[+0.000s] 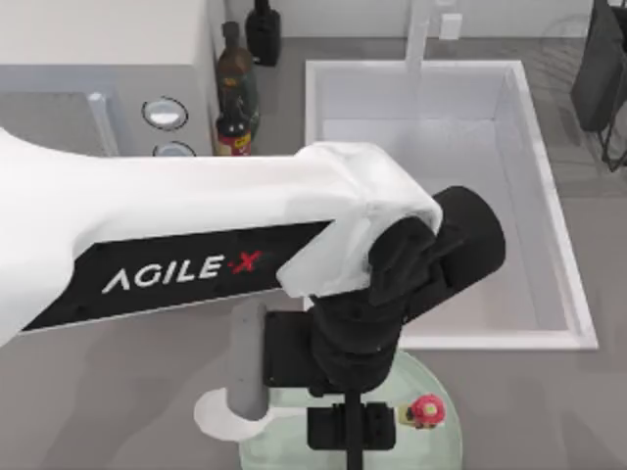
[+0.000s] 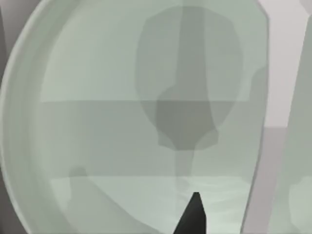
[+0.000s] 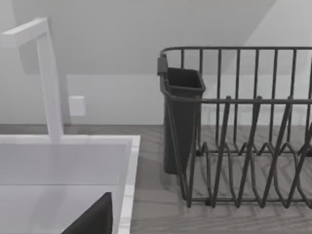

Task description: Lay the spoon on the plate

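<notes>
Item one, our left arm (image 1: pixel 167 235), white with AgileX lettering, spans the top view from the left edge to the centre and bends down at its black wrist. Item two, the white sink (image 1: pixel 551 245), lies at the back right, with a faucet (image 1: pixel 419 39) at its far rim. Item three, a white appliance (image 1: pixel 98 59) with two dials, stands at the back left. Item four, a dark wire rack (image 3: pixel 243 146) with a cup holder (image 3: pixel 181 122), stands right of the sink; our right arm (image 1: pixel 600 78) is parked there. Item five, the plate (image 1: pixel 446 446), lies at the front centre beneath the left wrist. Item six, dark bottles (image 1: pixel 235 88), stand between appliance and sink. Item seven, the left gripper (image 1: pixel 350 431), hangs over the plate's middle; whether it is apart, together or clamped we cannot tell. Item eight, the spoon (image 1: pixel 217 415), has its bowl just outside the plate's left rim, left of the gripper, its handle reaching across the rim and past it; contact we cannot tell. Item nine, the pink decorated end of the spoon's handle, sticks out above the plate, just right of the gripper.
</notes>
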### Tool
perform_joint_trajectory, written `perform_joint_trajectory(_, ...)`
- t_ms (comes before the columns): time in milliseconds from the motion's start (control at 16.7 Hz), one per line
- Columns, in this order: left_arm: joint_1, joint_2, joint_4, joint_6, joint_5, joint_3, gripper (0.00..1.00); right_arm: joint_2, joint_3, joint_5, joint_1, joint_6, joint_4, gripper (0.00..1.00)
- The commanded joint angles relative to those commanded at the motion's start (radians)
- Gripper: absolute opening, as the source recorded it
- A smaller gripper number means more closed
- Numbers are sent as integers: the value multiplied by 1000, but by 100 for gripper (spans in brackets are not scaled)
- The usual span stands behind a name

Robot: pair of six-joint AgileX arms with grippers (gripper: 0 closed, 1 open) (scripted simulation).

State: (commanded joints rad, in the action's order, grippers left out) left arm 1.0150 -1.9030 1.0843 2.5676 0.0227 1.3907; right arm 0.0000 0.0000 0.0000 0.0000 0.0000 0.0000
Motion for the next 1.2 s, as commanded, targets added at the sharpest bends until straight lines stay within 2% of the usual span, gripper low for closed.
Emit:
perform_joint_trajectory(840, 14, 1, -208, 9, 78, 64, 0, 0, 0, 0, 0, 0, 0, 100)
perform_joint_trajectory(1200, 1, 14, -245, 2, 73, 37, 0, 0, 0, 0, 0, 0, 0, 100)
